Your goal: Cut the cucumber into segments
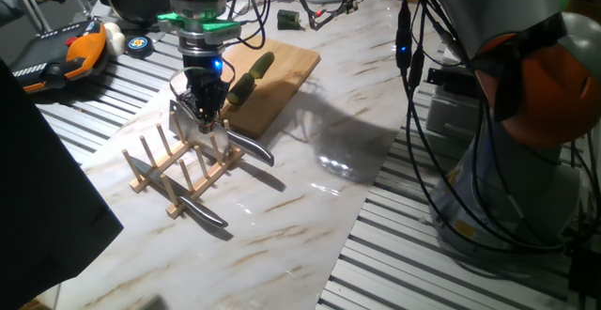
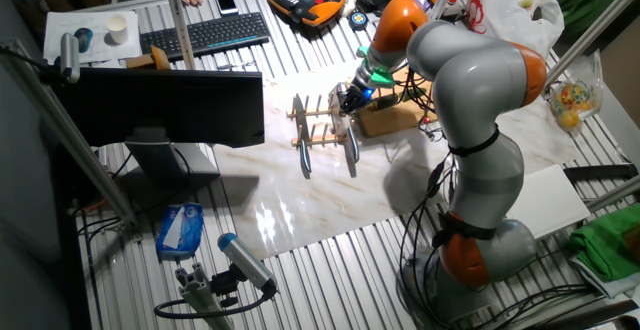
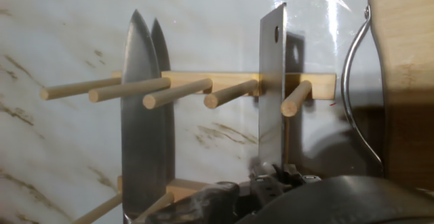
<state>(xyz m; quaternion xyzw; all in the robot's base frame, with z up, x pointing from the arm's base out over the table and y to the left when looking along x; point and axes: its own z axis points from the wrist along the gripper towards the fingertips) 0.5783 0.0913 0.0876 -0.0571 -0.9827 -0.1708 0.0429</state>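
The cucumber (image 1: 251, 75), slim and dark green, lies on the wooden board (image 1: 282, 89) behind the rack. My gripper (image 1: 205, 113) hangs over the wooden peg rack (image 1: 174, 174), in front of the board. Its fingers look shut on the handle end of a flat rectangular cleaver blade (image 3: 272, 88), which stands upright between the pegs. In the hand view the blade runs edge-on straight down into the gripper (image 3: 271, 183). The other fixed view shows the gripper (image 2: 350, 98) low over the rack (image 2: 320, 130). Cut segments show.
A pointed knife (image 3: 142, 115) stands in the rack left of the cleaver, its grey handle (image 1: 205, 213) sticking out in front. A curved metal handle (image 1: 250, 148) lies by the board. An orange pendant (image 1: 75, 52) and a tape roll (image 1: 139, 44) sit far left.
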